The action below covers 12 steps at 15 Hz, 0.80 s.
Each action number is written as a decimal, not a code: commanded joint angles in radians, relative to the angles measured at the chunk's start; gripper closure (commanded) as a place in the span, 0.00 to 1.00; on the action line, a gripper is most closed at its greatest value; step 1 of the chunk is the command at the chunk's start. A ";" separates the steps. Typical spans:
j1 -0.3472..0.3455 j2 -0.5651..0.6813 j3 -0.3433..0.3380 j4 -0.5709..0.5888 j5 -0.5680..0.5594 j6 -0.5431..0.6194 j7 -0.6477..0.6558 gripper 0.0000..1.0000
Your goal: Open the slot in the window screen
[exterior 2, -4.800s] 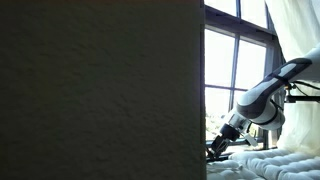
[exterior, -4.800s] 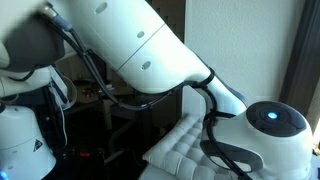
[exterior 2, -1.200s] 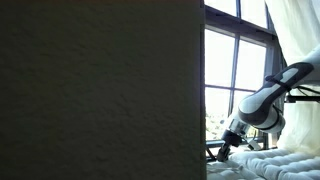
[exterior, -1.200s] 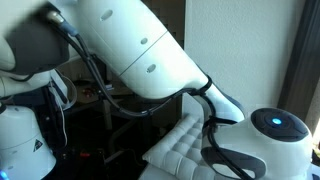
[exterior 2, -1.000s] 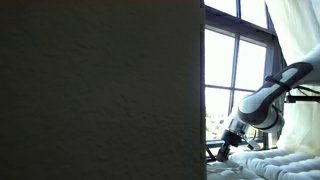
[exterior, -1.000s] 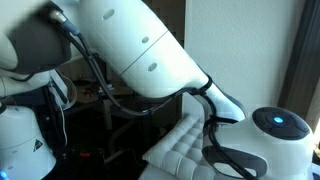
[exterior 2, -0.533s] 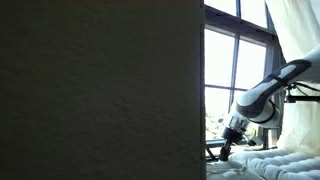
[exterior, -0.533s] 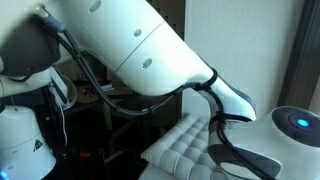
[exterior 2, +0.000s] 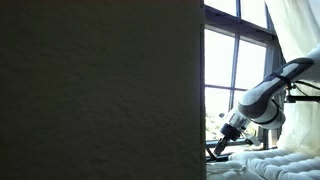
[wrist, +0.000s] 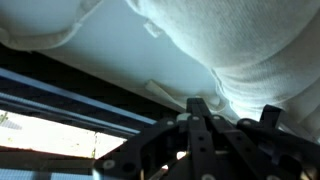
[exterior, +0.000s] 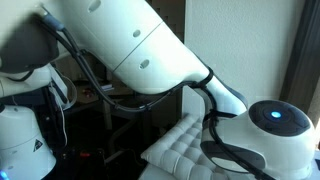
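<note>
My gripper (exterior 2: 218,150) hangs low at the foot of the window (exterior 2: 236,70), just above the sill, at the end of the bent white arm (exterior 2: 262,100). In the wrist view the gripper (wrist: 199,104) is shut, its black fingers pressed together with nothing between them. Their tips lie against a white frame strip (wrist: 120,60), next to a small pale tab (wrist: 160,90). Dark window rails (wrist: 60,95) run below the strip. I cannot make out the slot in the window screen in any view.
A white quilted cushion (exterior: 185,145) lies under the arm and also shows by the sill (exterior 2: 268,165). White padded cloth (wrist: 250,45) bulges close to the fingers. A dark panel (exterior 2: 100,90) blocks most of an exterior view. A pale curtain (exterior 2: 295,30) hangs beside the window.
The arm has shifted slightly: the gripper has barely moved at the bottom of the window. It was open before and is now shut.
</note>
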 commanded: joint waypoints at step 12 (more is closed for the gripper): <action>-0.196 -0.044 0.208 -0.149 -0.047 -0.063 -0.061 1.00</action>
